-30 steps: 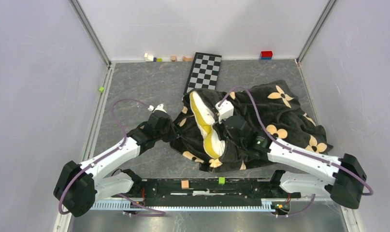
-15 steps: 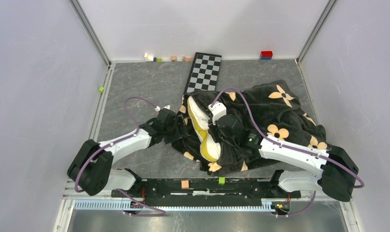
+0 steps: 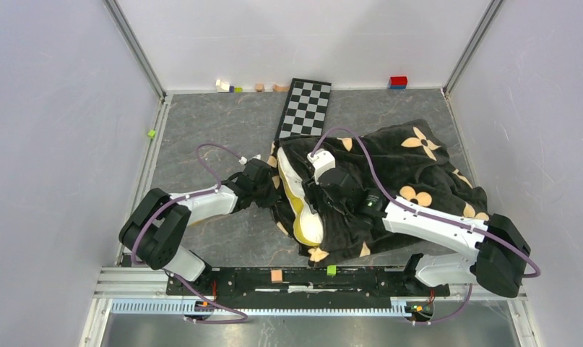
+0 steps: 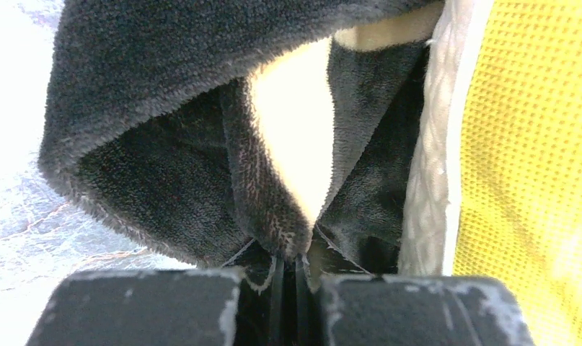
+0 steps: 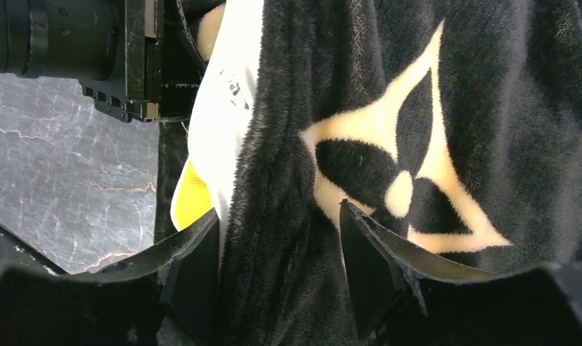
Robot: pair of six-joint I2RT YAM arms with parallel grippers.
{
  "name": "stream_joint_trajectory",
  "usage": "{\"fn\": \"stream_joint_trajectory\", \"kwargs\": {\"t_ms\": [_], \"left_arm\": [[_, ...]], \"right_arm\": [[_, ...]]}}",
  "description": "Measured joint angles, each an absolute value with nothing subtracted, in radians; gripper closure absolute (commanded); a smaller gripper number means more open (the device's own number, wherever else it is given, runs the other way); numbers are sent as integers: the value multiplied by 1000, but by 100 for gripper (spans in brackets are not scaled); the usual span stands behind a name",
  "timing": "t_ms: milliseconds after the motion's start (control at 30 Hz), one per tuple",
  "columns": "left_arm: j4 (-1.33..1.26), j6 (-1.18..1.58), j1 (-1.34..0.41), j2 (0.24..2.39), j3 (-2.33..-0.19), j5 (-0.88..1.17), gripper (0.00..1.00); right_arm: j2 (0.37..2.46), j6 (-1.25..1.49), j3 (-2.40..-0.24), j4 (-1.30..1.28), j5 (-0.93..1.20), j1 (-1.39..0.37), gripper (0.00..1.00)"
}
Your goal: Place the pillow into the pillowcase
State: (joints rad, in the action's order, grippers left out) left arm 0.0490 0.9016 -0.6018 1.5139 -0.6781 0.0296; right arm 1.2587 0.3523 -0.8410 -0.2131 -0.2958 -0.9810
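Note:
The black plush pillowcase (image 3: 418, 166) with tan flowers lies crumpled right of centre. The cream pillow (image 3: 297, 199) with its yellow band sticks out of the case's left opening. My left gripper (image 3: 271, 184) is at the opening's left edge. In the left wrist view it (image 4: 291, 263) is shut on a fold of the pillowcase (image 4: 165, 144), and the pillow's yellow band (image 4: 526, 158) lies to the right. My right gripper (image 3: 308, 189) rests on top by the opening. In the right wrist view it (image 5: 280, 238) stands open astride the pillowcase (image 5: 417, 144) edge, beside the pillow (image 5: 223, 108).
A checkered board (image 3: 304, 106) lies behind the pillowcase. Small blocks (image 3: 230, 87) and a red block (image 3: 398, 82) sit along the back wall, and a green block (image 3: 151, 134) by the left wall. White walls enclose the table. The front rail (image 3: 303, 278) carries two small blocks.
My left arm has swung right to the pillow, opened and shut again on the pillowcase edge. My right gripper has opened and shifted left. Less of the pillow shows.

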Motion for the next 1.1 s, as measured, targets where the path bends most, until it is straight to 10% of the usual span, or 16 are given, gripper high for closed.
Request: {"fn": "stream_joint_trajectory", "kwargs": {"t_ms": [767,1000,1100], "left_arm": [[112,892,-604,1450,-727,28,98],[132,882,-604,1428,-727,28,98],[151,868,-604,1400,-729,28,98]], "right_arm": [[1313,374,-964,-294,-317,-1048,33],[1377,389,-975,-354,-386,-1053,56],[1368,397,-975,-360,-407,-1049,84]]}}
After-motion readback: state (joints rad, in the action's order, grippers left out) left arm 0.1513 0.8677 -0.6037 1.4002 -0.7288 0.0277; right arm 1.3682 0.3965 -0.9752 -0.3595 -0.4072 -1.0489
